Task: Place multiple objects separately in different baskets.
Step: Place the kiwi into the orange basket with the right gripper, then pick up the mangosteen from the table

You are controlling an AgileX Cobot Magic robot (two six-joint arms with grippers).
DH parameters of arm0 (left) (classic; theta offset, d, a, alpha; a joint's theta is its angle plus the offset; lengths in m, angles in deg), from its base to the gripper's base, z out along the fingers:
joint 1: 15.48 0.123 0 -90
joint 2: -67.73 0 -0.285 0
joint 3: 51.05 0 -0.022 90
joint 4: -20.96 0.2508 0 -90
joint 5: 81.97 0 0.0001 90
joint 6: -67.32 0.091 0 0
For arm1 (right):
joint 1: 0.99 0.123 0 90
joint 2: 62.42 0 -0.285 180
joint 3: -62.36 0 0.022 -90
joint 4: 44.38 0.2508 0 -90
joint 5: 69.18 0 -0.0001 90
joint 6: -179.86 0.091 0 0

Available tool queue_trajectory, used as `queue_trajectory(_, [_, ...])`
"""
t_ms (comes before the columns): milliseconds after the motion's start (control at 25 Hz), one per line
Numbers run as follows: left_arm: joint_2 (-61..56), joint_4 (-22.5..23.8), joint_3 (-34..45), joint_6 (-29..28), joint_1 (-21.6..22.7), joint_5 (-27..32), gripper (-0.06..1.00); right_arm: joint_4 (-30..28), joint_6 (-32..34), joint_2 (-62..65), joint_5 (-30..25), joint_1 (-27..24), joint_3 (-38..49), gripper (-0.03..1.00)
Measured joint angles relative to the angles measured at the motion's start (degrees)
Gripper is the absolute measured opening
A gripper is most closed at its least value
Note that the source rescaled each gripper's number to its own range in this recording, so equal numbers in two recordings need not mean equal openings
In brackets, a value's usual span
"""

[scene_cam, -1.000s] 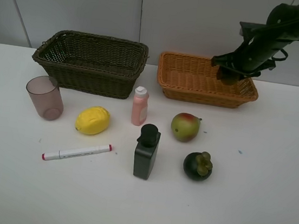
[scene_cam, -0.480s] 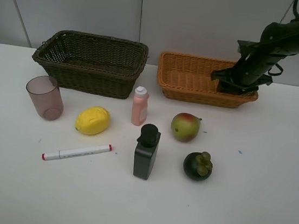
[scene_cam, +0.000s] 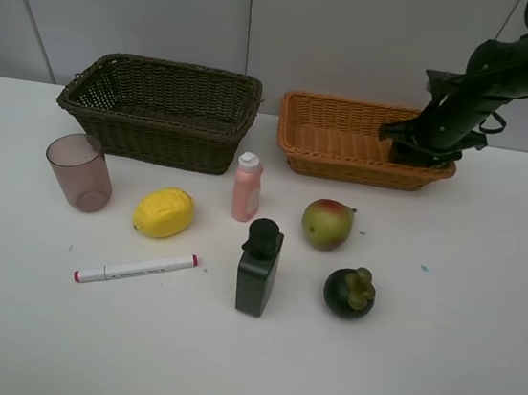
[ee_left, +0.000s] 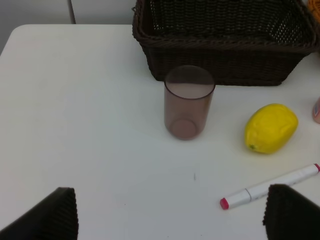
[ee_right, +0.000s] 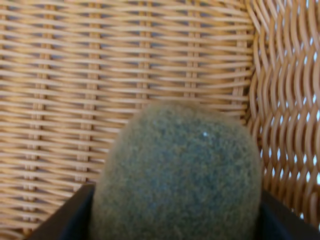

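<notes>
My right gripper [scene_cam: 414, 150] is down inside the orange basket [scene_cam: 345, 165] at its right end. In the right wrist view it [ee_right: 175, 220] is shut on the brown kiwi [ee_right: 177, 170], close over the woven floor [ee_right: 150, 55]. My left gripper [ee_left: 170, 215] is open and empty above the table, near the brownish cup [ee_left: 189, 102], the lemon [ee_left: 271, 128] and the marker [ee_left: 270, 186]. On the table stand the cup [scene_cam: 79, 172], lemon [scene_cam: 164, 211], marker [scene_cam: 136, 268], pink bottle [scene_cam: 247, 188], pump bottle [scene_cam: 258, 268], mango [scene_cam: 327, 224] and mangosteen [scene_cam: 349, 291].
The dark olive-brown basket [scene_cam: 164, 68] stands at the back left, beside the orange one, and shows in the left wrist view [ee_left: 225, 65]. A grey wall rises behind both baskets. The left arm is out of the exterior high view.
My right gripper has lowered with the kiwi into the right end of the orange basket and shifted slightly right. Nothing on the table has moved.
</notes>
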Motion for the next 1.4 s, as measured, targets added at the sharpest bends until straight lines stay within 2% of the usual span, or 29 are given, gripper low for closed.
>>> queue_trajectory(200, [0.0,0.0,0.0,0.0,0.0,0.0,0.96,0.2,-0.1,0.0,0.5,0.0,0.0,0.36])
queue_trajectory(240, [0.0,0.0,0.0,0.0,0.0,0.0,0.96,0.2,-0.1,0.0,0.5,0.0,0.0,0.44])
queue_trajectory(320, [0.0,0.0,0.0,0.0,0.0,0.0,0.96,0.2,-0.1,0.0,0.6,0.0,0.0,0.78])
queue_trajectory(400, [0.0,0.0,0.0,0.0,0.0,0.0,0.96,0.3,-0.1,0.0,1.2,0.0,0.0,0.92])
queue_trajectory(480, [0.0,0.0,0.0,0.0,0.0,0.0,0.96,0.3,-0.1,0.0,1.7,0.0,0.0,0.97])
queue_trajectory(800, [0.0,0.0,0.0,0.0,0.0,0.0,0.96,0.4,-0.1,1.5,1.6,0.0,0.0,1.00])
queue_trajectory(1000, [0.0,0.0,0.0,0.0,0.0,0.0,0.96,0.4,0.0,7.2,-1.4,0.7,-0.1,1.00])
queue_trajectory(1160, [0.0,0.0,0.0,0.0,0.0,0.0,0.96,0.7,0.8,12.6,-7.7,2.5,-0.2,1.00])
queue_trajectory(1400, [0.0,0.0,0.0,0.0,0.0,0.0,0.96,0.9,6.4,19.8,-21.7,6.3,-0.2,1.00])
